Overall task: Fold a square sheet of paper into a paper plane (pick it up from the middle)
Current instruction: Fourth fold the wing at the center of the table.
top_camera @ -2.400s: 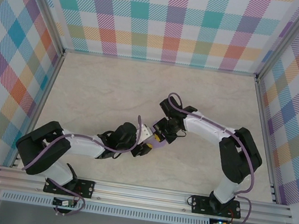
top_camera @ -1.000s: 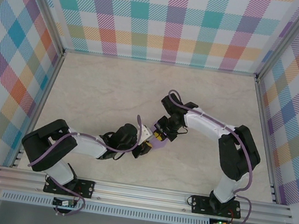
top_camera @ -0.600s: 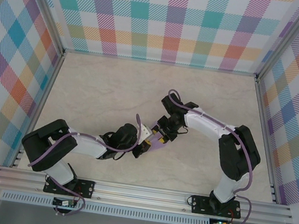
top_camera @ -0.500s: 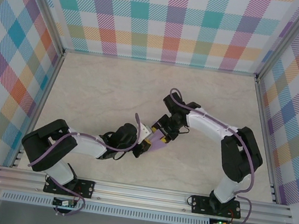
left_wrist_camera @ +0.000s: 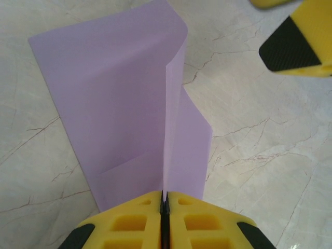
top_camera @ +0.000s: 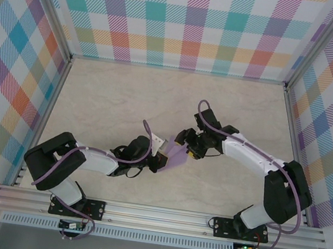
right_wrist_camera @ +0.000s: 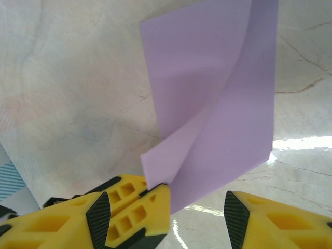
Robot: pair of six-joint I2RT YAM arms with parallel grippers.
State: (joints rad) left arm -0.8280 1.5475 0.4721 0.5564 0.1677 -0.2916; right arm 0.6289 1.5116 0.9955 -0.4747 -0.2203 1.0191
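- The left jaws are clenching the thin lavender-purple square sheet of paper (left_wrist_camera: 124,98) at its centre crease, bottom centre of the left wrist view, likely to fix the fold line.
- The right jaws are standing released, pads well apart, beside the sheet.
- The sheet is sitting mid-frame over the beige marbled desk (top_camera: 107,103).

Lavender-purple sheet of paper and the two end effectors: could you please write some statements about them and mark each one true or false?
1. The left end effector is shut on the thin lavender-purple square sheet of paper. True.
2. The right end effector is clamped on the sheet. False: its fingers stand apart.
3. The sheet lies flat and unfolded. False: it bends along a middle fold and is pinched there.
4. The table has a pale marble pattern. True.
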